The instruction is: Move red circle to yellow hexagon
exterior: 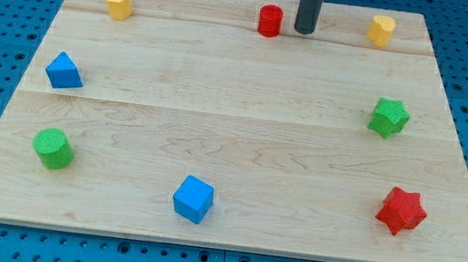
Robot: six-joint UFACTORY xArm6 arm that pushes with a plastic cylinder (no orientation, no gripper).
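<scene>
The red circle [270, 20] is a small red cylinder near the top edge of the wooden board [240, 78], a little right of centre. My tip [304, 30] stands just to its right, a small gap apart. The yellow hexagon [118, 2] sits at the top left of the board, far to the left of the red circle. A second yellow block [381, 29] sits at the top right, right of my tip.
A blue triangle [63, 71] is at the left edge, a green circle [53, 148] at the lower left, a blue cube [192, 199] at the bottom centre, a green star [389, 117] at the right, a red star [401, 211] at the lower right.
</scene>
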